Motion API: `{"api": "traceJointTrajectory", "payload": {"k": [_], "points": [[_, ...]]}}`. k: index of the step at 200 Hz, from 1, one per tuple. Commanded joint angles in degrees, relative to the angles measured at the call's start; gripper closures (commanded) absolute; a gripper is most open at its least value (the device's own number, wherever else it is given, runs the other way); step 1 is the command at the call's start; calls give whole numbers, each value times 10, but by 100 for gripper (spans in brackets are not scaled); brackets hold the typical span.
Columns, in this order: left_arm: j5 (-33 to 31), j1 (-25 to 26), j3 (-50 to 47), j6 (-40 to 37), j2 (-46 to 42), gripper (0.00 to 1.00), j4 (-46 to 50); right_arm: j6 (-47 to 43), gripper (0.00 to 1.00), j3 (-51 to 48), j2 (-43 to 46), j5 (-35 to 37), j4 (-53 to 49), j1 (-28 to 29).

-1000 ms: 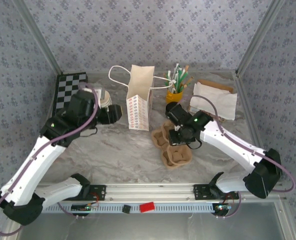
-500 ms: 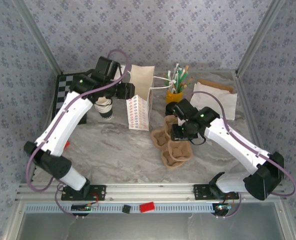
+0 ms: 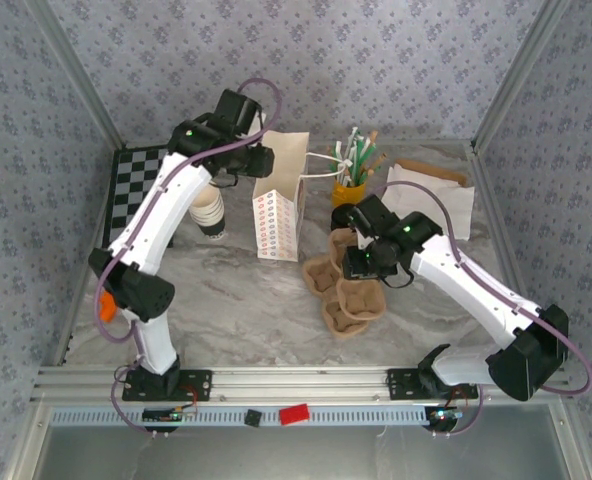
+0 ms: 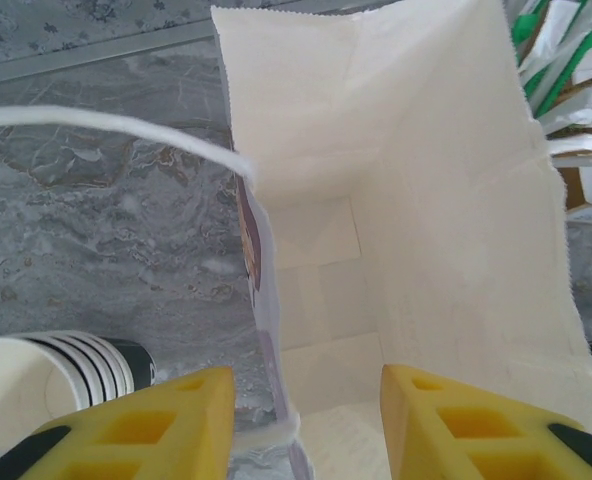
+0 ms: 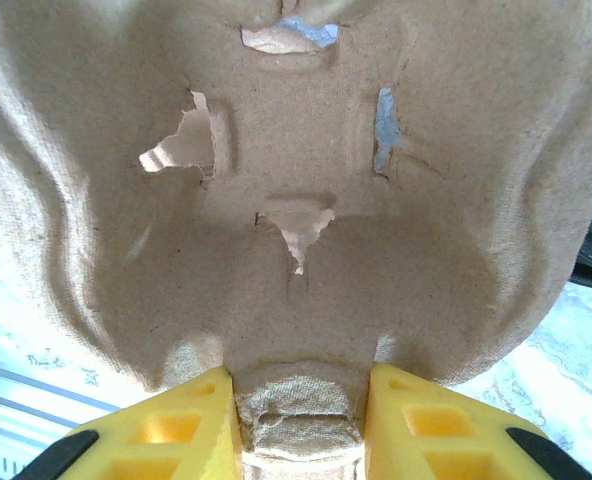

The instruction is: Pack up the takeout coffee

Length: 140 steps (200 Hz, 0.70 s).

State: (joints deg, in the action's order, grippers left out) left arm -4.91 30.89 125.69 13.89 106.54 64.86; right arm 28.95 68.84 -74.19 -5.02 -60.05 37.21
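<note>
Two pincers were engaged: the left pincer (image 4: 306, 400) was held spread astride the white paper bag's (image 4: 426, 180) rim, and the right pincer (image 5: 301, 400) was pinched on the brown moulded-pulp carrier (image 5: 296, 150). The dark lidded paper cup was just in front of the yellow straw pot. It was judged light and crushable, best gripped mid-wall.

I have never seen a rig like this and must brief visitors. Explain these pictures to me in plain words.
This is a robot: a left arm and a right arm, bolted at the near edge of a table. The wide picture looks down from above and behind them. The other two come from a camera on each wrist; the yellow fingers at the bottom are that arm's pincer. On the table are a white bag, a stack of cups, a pot of straws, a checkerboard, napkins and a cardboard carrier. The left pincer hangs open at the bag's mouth, one finger either side of its wall. The right pincer is shut on a tab of the carrier.
</note>
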Motion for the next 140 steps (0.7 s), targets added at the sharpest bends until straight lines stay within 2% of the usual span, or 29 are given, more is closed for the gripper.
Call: {"api": "traceJointTrajectory", "payload": {"k": [1, 29, 107, 140], "points": [[-13, -8, 22, -11, 25, 59, 30, -10, 68, 14, 15, -6, -13, -5], [-10, -17, 31, -8, 49, 65, 31, -11, 68, 13, 16, -8, -11, -7], [11, -26, 46, -3, 65, 100, 43, -7, 69, 29, 15, 3, -23, -11], [8, -28, 49, 8, 46, 100, 66, -1, 69, 36, 21, 13, -43, -11]]}}
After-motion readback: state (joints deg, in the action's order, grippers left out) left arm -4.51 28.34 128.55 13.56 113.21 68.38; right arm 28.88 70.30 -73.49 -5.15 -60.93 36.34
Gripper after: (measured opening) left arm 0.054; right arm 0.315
